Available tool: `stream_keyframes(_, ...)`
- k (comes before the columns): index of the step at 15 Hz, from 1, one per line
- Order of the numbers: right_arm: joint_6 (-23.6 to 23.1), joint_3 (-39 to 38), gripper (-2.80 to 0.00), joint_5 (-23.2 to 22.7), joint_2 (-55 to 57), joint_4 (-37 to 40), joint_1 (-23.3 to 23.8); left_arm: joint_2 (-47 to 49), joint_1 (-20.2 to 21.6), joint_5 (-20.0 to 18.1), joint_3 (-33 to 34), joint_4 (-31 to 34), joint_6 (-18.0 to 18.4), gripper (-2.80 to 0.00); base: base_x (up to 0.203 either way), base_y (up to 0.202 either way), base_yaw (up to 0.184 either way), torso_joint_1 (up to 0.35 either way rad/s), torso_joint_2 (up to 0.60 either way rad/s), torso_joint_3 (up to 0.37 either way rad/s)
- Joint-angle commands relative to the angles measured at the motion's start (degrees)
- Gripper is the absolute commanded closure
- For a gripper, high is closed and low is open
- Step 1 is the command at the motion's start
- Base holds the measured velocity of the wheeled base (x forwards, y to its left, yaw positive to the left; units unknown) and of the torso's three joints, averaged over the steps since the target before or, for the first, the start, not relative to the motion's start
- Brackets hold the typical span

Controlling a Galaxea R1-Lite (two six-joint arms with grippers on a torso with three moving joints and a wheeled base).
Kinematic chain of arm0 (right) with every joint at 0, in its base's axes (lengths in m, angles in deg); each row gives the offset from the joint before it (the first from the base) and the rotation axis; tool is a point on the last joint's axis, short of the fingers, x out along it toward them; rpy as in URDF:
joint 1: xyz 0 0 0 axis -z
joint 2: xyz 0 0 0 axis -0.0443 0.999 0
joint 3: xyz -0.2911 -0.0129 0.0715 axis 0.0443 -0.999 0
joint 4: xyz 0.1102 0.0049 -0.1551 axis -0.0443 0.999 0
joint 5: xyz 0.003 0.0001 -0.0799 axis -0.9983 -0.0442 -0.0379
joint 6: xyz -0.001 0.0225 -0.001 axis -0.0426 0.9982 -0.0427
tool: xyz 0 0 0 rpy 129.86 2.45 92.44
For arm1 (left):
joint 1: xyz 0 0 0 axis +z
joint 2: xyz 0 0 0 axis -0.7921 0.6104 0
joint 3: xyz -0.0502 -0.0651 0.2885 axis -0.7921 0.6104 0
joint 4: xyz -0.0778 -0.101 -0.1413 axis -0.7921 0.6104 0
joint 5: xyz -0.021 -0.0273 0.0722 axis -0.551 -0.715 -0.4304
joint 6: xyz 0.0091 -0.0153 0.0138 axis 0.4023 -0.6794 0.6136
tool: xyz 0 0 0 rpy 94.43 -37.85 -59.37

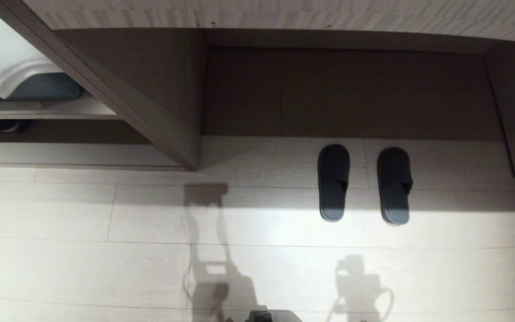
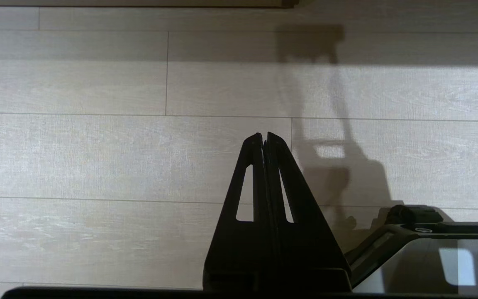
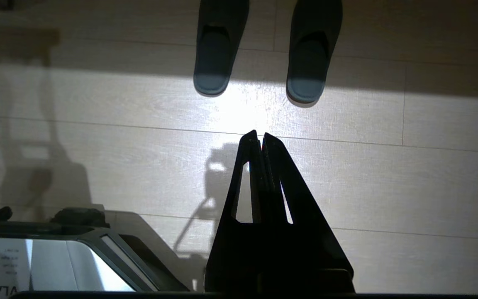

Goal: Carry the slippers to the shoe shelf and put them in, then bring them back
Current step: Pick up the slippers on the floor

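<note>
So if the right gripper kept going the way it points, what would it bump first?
Probably the floor. The right gripper aims between the slippers, fingers shut; depth is unclear.

Matt soft-cloth slippers (image 1: 363, 184) on pale, smooth wood-grain floor (image 1: 83, 250); matt wood-grain shelf panels (image 1: 150, 89).
</note>
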Motion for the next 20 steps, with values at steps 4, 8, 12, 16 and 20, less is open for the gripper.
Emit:
stream_keyframes(4,0.0,-0.1,0.0,0.0,0.0,0.0,0.0,0.1,0.0,0.0,0.0,0.0,0.0,0.0,0.0,0.0,0.0,0.003,0.0,-0.201)
stream_keyframes(8,0.0,-0.1,0.0,0.0,0.0,0.0,0.0,0.0,0.0,0.0,0.0,0.0,0.0,0.0,0.0,0.0,0.0,0.002,0.0,-0.196)
stream_keyframes(12,0.0,-0.1,0.0,0.0,0.0,0.0,0.0,0.0,0.0,0.0,0.0,0.0,0.0,0.0,0.0,0.0,0.0,0.004,0.0,-0.197)
stream_keyframes(16,0.0,-0.1,0.0,0.0,0.0,0.0,0.0,0.1,0.0,0.0,0.0,0.0,-0.1,0.0,0.0,0.0,0.0,0.001,0.0,-0.2)
stream_keyframes(20,0.0,-0.1,0.0,0.0,0.0,0.0,0.0,0.0,0.0,0.0,0.0,0.0,0.0,0.0,0.0,0.0,0.0,0.002,0.0,-0.199)
